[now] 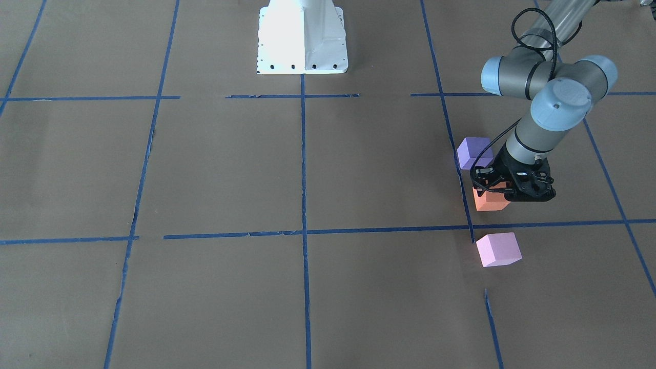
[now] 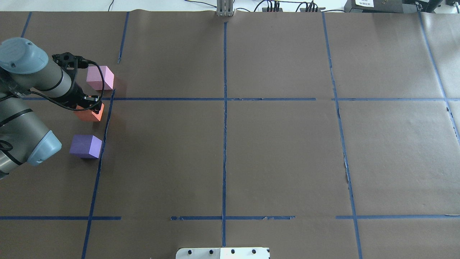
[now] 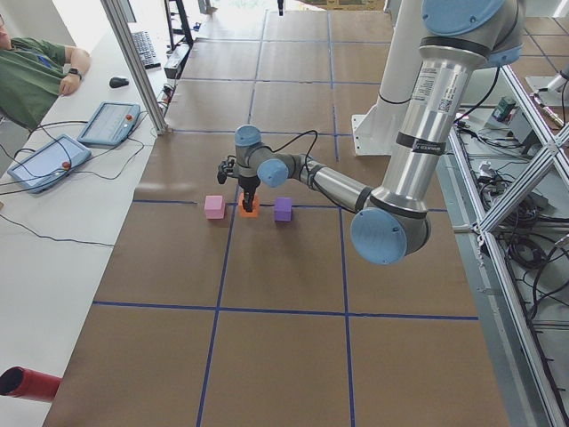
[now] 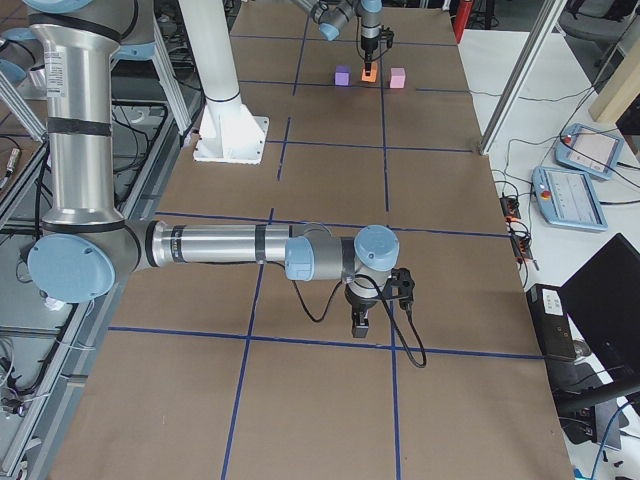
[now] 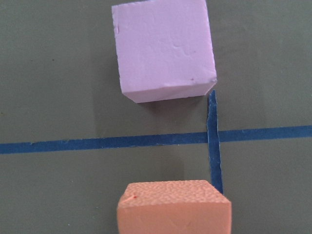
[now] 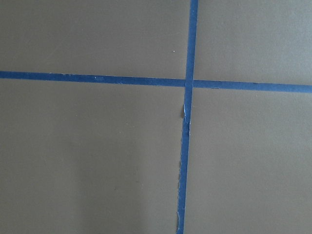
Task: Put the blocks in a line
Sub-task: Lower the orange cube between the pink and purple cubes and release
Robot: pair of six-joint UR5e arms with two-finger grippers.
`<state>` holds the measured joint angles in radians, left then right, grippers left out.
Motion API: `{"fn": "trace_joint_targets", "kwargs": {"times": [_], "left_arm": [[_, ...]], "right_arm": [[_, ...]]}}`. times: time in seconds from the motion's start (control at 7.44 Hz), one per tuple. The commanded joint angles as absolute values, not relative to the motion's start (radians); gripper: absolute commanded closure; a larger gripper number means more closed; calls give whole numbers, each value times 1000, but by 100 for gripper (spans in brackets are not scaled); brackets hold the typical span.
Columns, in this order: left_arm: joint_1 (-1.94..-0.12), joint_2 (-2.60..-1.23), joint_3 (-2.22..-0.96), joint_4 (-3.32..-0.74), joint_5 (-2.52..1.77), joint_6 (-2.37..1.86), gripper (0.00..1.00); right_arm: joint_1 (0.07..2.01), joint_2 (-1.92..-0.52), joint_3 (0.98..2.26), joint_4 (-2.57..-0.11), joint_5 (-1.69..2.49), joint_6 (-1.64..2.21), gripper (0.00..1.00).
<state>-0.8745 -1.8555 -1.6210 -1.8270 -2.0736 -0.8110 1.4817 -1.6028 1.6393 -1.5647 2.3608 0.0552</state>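
Since the three blocks lie in a rough row beside the tape [image 1: 449, 123], the front view suggests only fine alignment is left: the left gripper [image 1: 499, 188] stands low over orange [image 1: 491, 202], between purple [image 1: 474, 152] and pink [image 1: 498, 249]. Overhead, orange sits apart from both neighbours (fingers hidden, so I cannot tell whether they pinch it). From the right side, the right gripper [image 4: 360, 322] hangs well away, probably parked, and it is empty, though I cannot tell whether it is open or closed.
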Motion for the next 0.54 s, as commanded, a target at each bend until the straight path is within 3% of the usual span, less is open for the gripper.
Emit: {"fn": "trace_joint_targets", "kwargs": {"times": [0.0,0.13,0.27,0.4], "left_arm": [[-874,-1861,-1620,-1822,-2135,-805,87],[-874,-1861,-1618,-1824,-2135,-807,82],[-874,-1859,-1618,-1827,-2134,-805,33],[-874,-1859,-1618,-1825,-2134,-805,0]], "right_arm": [[1482,-1601,1640,-1565,2362,55,0],[1482,-1603,1638,-1565,2362,55,0],[1480,-1603,1638,-1565,2361,55,0],[1482,-1603,1638,-1565,2361,55,0]]}}
